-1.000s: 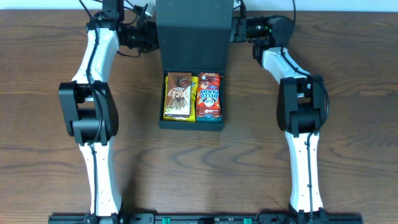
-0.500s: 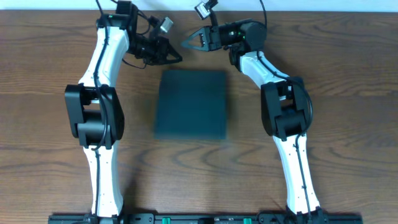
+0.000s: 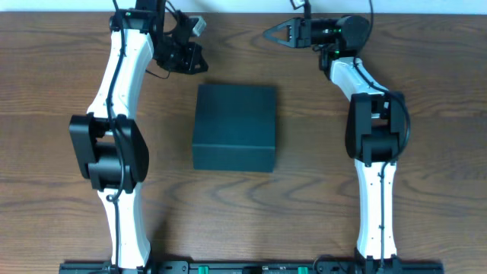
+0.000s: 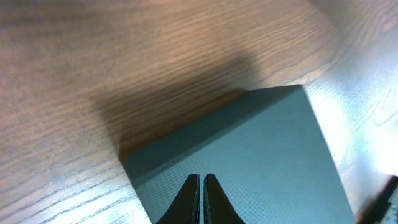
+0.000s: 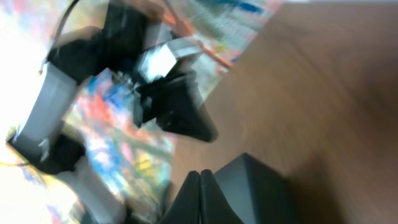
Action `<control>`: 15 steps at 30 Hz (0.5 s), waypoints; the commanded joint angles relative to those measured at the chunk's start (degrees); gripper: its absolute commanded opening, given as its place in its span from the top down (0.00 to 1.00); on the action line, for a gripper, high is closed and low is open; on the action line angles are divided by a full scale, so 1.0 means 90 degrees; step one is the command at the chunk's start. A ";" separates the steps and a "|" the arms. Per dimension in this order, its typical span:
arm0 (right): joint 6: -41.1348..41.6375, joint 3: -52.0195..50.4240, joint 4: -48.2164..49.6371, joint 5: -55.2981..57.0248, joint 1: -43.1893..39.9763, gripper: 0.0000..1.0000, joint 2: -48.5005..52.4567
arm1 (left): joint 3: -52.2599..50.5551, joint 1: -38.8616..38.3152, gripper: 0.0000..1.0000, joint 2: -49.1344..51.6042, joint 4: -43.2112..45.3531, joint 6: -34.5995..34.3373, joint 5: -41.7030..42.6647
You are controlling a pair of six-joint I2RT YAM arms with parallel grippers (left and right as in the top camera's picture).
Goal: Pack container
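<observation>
With the container (image 3: 233,125) closed (packing looks finished), left gripper (image 3: 196,61) and right gripper (image 3: 268,34) hang clear, fingers pressed together, empty.

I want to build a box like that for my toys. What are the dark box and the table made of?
The container looks like cardboard: matte dark green-black, no shine, crisp folded edges, and fine ribbing in the left wrist view. The table looks like wood, or maybe a wood-print top: brown with wavy grain lines and a soft sheen.
</observation>
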 commanded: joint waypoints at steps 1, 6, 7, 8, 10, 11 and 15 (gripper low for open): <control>-0.2914 -0.0146 -0.1972 0.0160 0.0024 0.98 0.0097 | -0.0027 -0.0197 0.94 -0.0238 0.0002 0.0129 -0.0289; -0.5221 -0.0151 -0.5972 0.2038 -0.0073 0.98 0.0095 | -0.0027 -0.0430 0.94 -0.0236 -0.0066 0.0100 -0.0294; -0.5219 -0.0146 -0.5969 0.2132 -0.0109 0.98 0.0095 | -0.0027 -0.0471 0.94 -0.0236 -0.0083 0.0046 -0.0296; -0.5219 -0.0119 -0.5967 0.2227 -0.0155 0.98 0.0070 | -0.0027 -0.0510 0.94 -0.0236 -0.0112 0.0024 -0.0301; -0.5224 -0.0044 -0.5967 0.2370 -0.0245 0.98 -0.0002 | -0.0027 -0.0588 0.94 -0.0236 -0.0199 0.0024 -0.0308; -0.5221 0.0000 -0.5967 0.2407 -0.0284 0.98 -0.0039 | -0.0027 -0.0612 0.94 -0.0236 -0.0240 0.0027 -0.0311; -0.5294 0.0240 -0.5955 0.2455 -0.0495 0.98 -0.0267 | -0.0027 -0.0755 0.94 -0.0236 -0.0493 0.0027 -0.0493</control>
